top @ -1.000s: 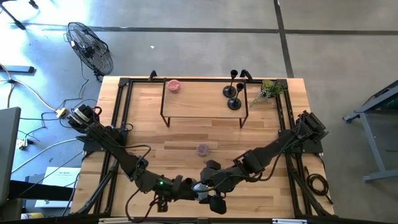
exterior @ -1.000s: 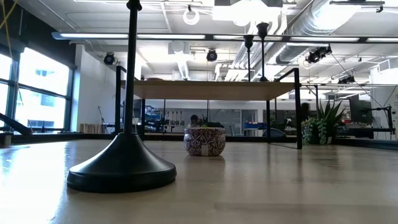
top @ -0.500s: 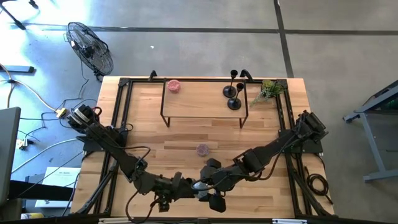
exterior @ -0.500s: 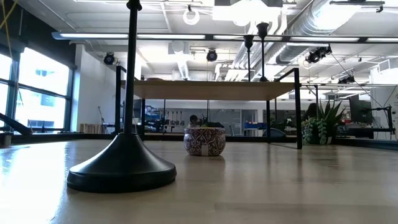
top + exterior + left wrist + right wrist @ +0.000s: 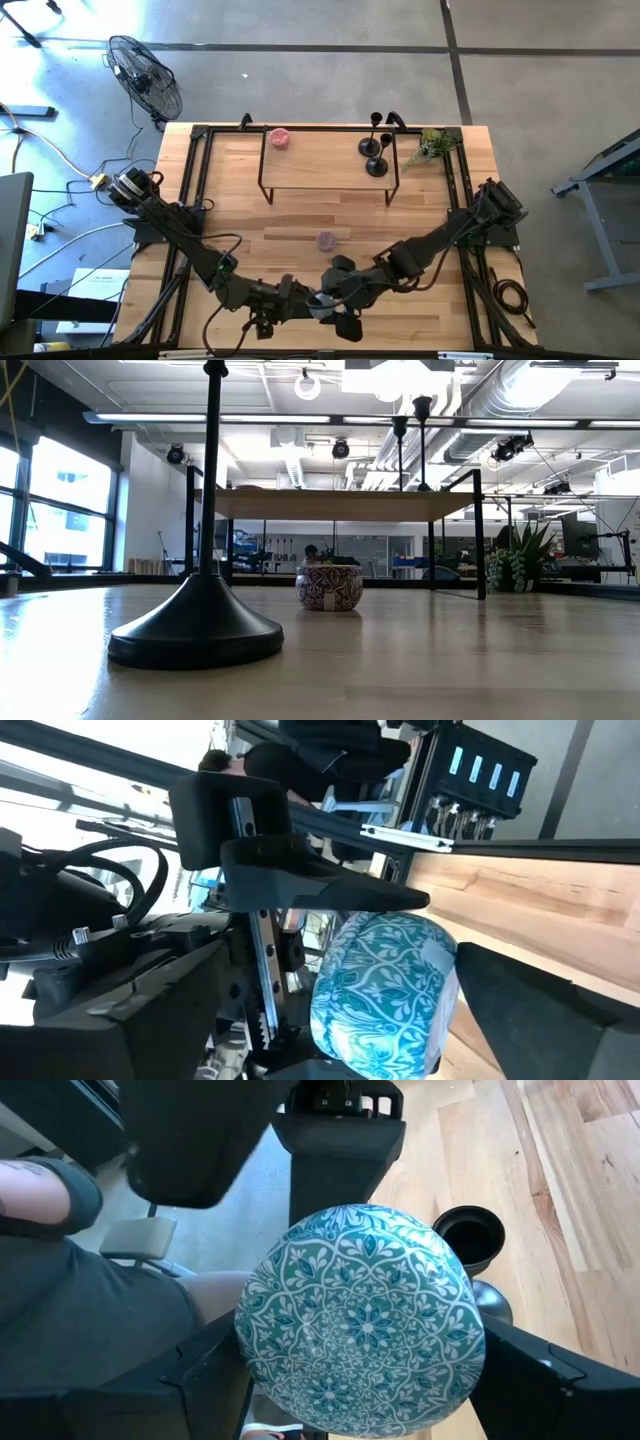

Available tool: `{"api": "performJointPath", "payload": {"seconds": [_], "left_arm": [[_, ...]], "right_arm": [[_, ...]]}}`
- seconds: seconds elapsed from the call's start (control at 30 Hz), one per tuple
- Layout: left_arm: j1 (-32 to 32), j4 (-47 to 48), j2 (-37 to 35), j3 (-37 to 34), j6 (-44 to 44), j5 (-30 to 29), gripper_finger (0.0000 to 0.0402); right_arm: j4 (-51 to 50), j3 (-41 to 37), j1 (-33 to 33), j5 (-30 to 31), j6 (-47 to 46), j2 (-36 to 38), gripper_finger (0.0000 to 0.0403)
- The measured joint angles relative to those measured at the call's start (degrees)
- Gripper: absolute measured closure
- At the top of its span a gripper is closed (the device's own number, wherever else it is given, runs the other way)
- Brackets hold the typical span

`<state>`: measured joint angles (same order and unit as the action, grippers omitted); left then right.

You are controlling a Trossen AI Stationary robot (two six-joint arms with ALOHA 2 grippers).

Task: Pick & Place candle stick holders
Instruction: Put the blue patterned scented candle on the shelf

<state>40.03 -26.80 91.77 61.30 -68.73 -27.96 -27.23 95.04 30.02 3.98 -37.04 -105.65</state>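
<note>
Black matte candle stick holders (image 5: 373, 148), three: from above, two stand on the raised wooden shelf (image 5: 320, 160). Low down, the third holder (image 5: 200, 630) stands on the tabletop. Wrist views: right gripper (image 5: 360, 1375) clamps one teal patterned round tin (image 5: 360, 1310); left gripper (image 5: 303, 299) gapes wide beside it.

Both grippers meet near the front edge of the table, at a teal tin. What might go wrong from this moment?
1. The right gripper holds the teal tin close to a candle stick holder; a careless swing may topple this thin-stemmed holder.
2. The tin hangs near the front edge of the table; if it slips, it may roll off.
3. The left gripper is very near, so the arms may collide.
</note>
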Motion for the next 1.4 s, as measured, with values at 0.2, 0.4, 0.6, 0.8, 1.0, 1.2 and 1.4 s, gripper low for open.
{"api": "performJointPath", "payload": {"seconds": [0.2, 0.4, 0.6, 0.8, 1.0, 1.2, 1.4], "left_arm": [[-0.02, 3.19, -0.07, 0.09, 0.02, 0.15, 0.0009], [0.04, 4.24, -0.07, 0.07, 0.22, 0.65, 0.0009], [0.04, 6.59, -0.07, 0.07, 0.25, 1.78, 0.0009], [0.04, 9.94, -0.04, 0.00, 0.22, 2.11, 0.0009], [0.07, 7.34, 0.03, -0.04, 2.73, 2.96, 0.0009], [0.11, -5.29, 0.00, -0.02, 17.91, -0.86, 0.0009], [0.22, -7.42, 0.02, -0.02, 18.03, -8.85, 0.0009]], "right_arm": [[-0.07, 0.00, -0.02, -0.34, -0.02, 0.00, 0.0109], [-0.43, 0.00, 0.00, -0.39, -0.21, 0.00, 0.0109], [-0.62, 0.00, 0.00, -0.10, -0.14, 0.00, 0.0109], [-1.13, -0.02, 0.00, -0.10, -0.15, 0.00, 0.0109], [-0.82, -0.05, 0.02, -0.08, -0.16, 0.01, 0.0109], [-0.90, -0.04, 0.02, -0.05, -0.17, 0.11, 0.0109], [-1.07, -0.04, -0.04, 0.27, -0.26, 0.23, 0.0109]]}}
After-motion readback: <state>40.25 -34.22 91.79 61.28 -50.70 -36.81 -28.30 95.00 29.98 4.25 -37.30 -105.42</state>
